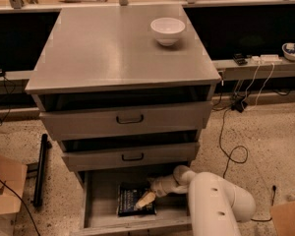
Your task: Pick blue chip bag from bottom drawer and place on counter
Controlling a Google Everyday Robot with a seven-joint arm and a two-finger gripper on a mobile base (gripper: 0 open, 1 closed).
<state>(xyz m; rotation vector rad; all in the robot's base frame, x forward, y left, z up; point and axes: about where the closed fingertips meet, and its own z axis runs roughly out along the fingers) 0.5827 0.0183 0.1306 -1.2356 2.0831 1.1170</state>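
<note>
Grip decides this step: the blue chip bag (128, 199) lies flat mid-floor in the open bottom drawer (101, 203), the gripper (145, 199) down at its right half, clamped or not I cannot tell, so pinch firmly, then lift straight toward the counter (113, 48) above the drawer.

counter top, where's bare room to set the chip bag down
The counter is bare across its whole left half and front edge; only the white bowl sits near the back right corner. In the bottom drawer, the hand is over the blue chip bag, crowding the middle; a bare strip of floor lies left of the bag.
</note>
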